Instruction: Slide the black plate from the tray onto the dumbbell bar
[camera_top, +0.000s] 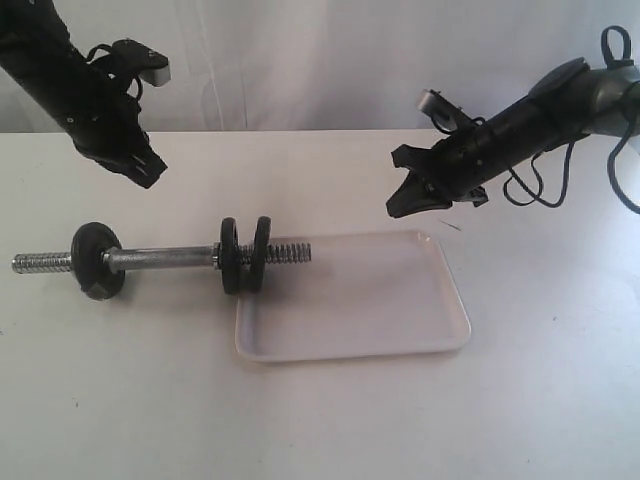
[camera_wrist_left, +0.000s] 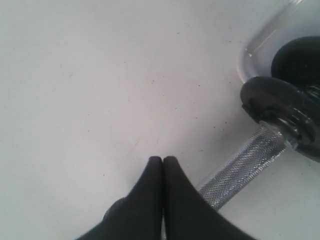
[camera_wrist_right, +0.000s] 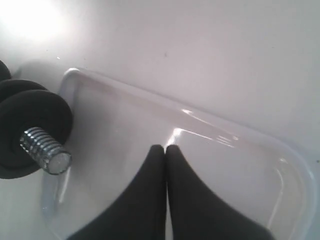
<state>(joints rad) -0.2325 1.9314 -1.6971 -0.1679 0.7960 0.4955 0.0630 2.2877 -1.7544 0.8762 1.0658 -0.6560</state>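
Note:
The dumbbell bar (camera_top: 165, 260) lies on the table, left of the tray (camera_top: 360, 300). Nothing lies in the tray. The black plate (camera_top: 262, 252) stands upright on the bar's right threaded end, over the tray's left rim, beside a second black disc (camera_top: 230, 256). The right wrist view shows the plate (camera_wrist_right: 30, 115) with the threaded bar tip (camera_wrist_right: 45, 150) poking through it. My left gripper (camera_top: 152, 175) hangs shut and empty above the bar's left half (camera_wrist_left: 240, 167). My right gripper (camera_top: 398, 205) is shut and empty above the tray's far right corner.
A third black disc (camera_top: 98, 260) sits near the bar's left end, with bare thread sticking out past it. The white table (camera_top: 320, 420) stretches in front of the tray. A white backdrop rises behind.

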